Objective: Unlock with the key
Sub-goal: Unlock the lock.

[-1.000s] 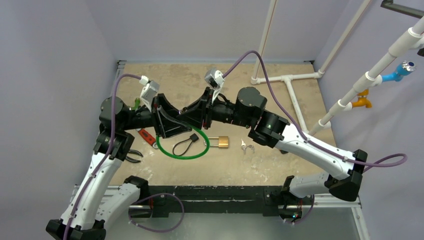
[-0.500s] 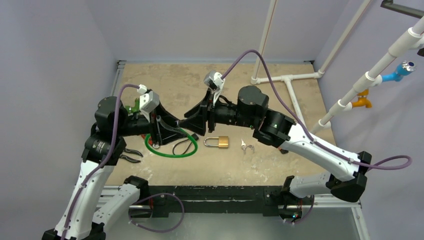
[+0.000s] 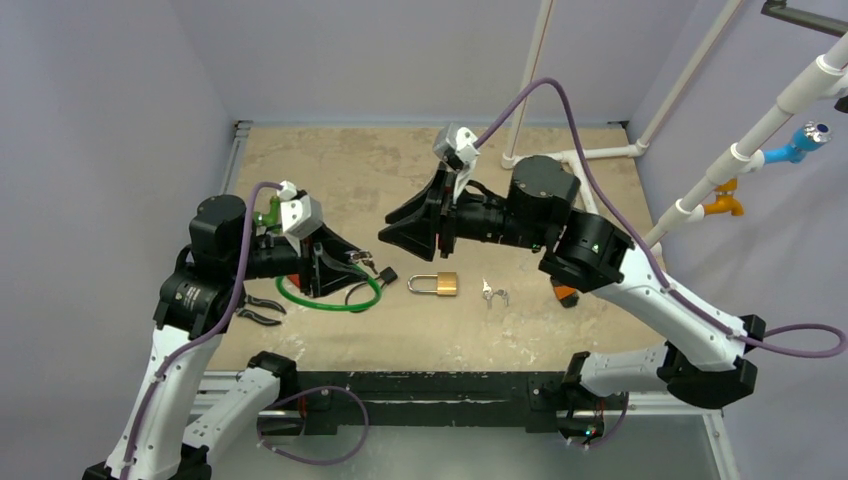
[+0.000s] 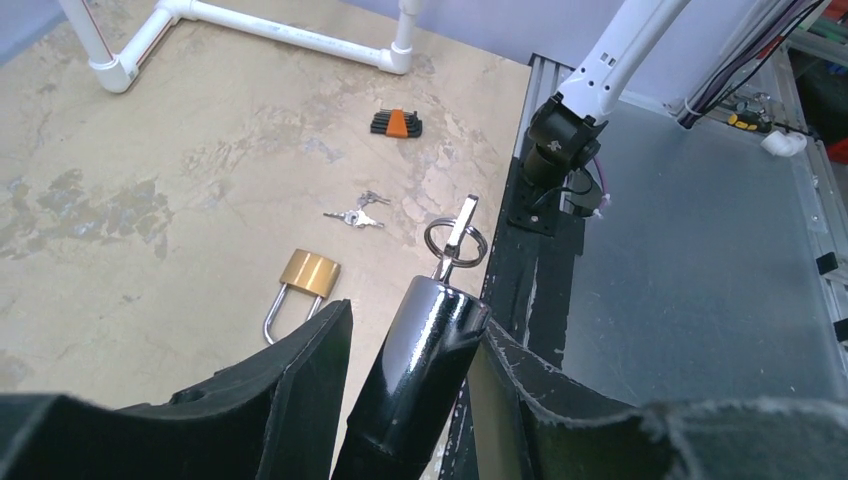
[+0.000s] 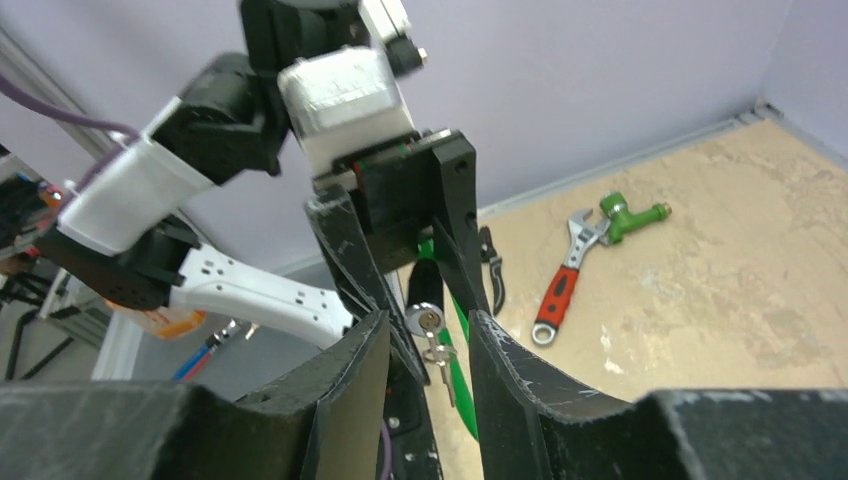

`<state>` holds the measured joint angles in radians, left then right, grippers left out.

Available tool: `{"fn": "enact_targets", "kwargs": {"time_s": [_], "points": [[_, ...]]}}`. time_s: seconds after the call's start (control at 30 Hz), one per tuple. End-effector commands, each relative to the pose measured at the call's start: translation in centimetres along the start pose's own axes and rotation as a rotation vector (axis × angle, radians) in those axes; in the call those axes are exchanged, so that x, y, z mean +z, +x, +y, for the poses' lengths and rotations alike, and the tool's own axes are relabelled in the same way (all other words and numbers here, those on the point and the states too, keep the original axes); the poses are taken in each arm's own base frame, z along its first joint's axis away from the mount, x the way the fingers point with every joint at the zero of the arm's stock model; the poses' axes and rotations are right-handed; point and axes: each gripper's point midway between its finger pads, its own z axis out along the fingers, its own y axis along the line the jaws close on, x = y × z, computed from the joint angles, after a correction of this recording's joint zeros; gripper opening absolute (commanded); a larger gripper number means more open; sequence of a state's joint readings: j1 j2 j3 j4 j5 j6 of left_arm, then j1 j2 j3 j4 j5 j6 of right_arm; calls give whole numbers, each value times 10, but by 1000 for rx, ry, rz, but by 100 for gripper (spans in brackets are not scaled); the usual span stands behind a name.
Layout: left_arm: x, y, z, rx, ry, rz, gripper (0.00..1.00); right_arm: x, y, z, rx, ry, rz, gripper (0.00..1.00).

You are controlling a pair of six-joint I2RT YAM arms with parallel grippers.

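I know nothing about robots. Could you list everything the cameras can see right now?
padlock: one, brass, mid-table
loose keys: one bunch, silver, right of the padlock
cable lock: one, green loop with a black head, left of the padlock
key: one, silver, on a ring at the end of the head
hex key set: one, black and orange, table's right side
pliers: one, black, near left edge
wrench: one, red handle, left side
hose nozzle: one, green, beside the wrench
pipe frame: one, white, far right
blue tap, orange tap: one each, on the right-hand pipes
left gripper: black, clamped on the cable lock's head
right gripper: black, open, raised mid-table
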<state>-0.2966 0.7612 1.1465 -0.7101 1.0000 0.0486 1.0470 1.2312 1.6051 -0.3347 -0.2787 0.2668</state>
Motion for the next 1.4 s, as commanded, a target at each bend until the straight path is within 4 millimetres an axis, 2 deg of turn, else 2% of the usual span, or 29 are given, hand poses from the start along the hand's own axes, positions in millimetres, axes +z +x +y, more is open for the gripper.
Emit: {"fn": "enact_targets", "kwargs": {"time_s": [0.0, 0.2, 0.53, 0.7, 0.97, 1.37], "points": [[-5, -24, -2, 106, -15, -49, 0, 6, 22, -8, -27, 8, 94, 33], [-5, -26, 1, 108, -28, -47, 0, 18, 40, -10, -29, -17, 151, 24], [-4, -26, 8, 99, -53, -38, 0, 19, 44, -6, -51, -50, 160, 27], [-3, -25, 9, 100, -54, -38, 0, 18, 44, -6, -58, -57, 157, 20], [-4, -26, 8, 100, -52, -38, 0, 30, 49, -4, -52, -89, 173, 6], [-4, -25, 8, 99, -49, -39, 0, 37, 50, 0, -51, -106, 163, 3]]}}
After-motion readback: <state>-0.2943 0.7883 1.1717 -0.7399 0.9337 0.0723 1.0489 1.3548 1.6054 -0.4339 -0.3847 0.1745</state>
